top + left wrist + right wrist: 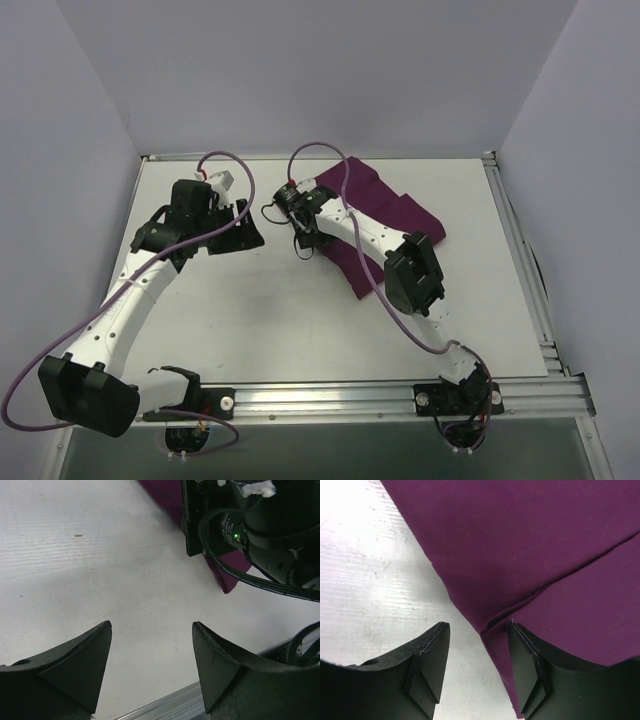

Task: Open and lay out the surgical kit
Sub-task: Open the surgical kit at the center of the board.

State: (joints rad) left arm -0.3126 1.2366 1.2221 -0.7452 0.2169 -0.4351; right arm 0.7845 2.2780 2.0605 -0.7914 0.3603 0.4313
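- Surgical kit [530, 555]: its folded maroon edge lies right between the fingertips of the right gripper [477, 627], whose jaws stand apart, gripping nothing yet.
- Soft, limp cloth (likely light, apt to slide on the table [365, 580]); pinch the top flap's corner there.
- Flap seam runs from the fingertips ahead and rightward; the kit's long axis seems to follow it.
- Left gripper [151, 626], off to the side, gapes above the table, holding nothing.

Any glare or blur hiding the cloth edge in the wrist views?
Right wrist: cloth wrap sharp, its fold line clear; table glares white at upper left. Left wrist: even light, cloth corner partly hidden behind the right arm. Top external: soft, even light.
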